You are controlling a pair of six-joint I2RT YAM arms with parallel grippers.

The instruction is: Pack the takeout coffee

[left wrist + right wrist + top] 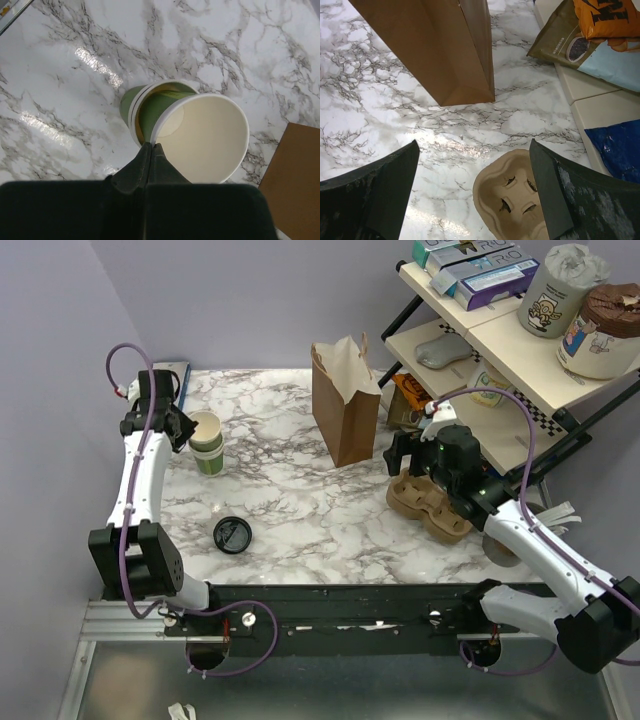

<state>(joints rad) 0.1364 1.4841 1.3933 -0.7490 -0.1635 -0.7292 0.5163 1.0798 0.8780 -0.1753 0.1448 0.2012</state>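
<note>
We're pinching the rim of the top cup [200, 135] with the left gripper [151, 150] by the table's [300, 500] left edge, needing a straight lift off the lower cup [128, 102], right gripper [475, 175] gaping wide.

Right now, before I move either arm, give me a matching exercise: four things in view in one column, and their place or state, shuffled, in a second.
1. black lid
2. brown paper bag
3. pulp tray
4. left pincer

A. standing upright mid-table
B. shut on the rim of the upper green cup
C. lying flat on the marble near the arm bases
D. beneath the open right pincer

Pairs: 1-C, 2-A, 3-D, 4-B.
</note>
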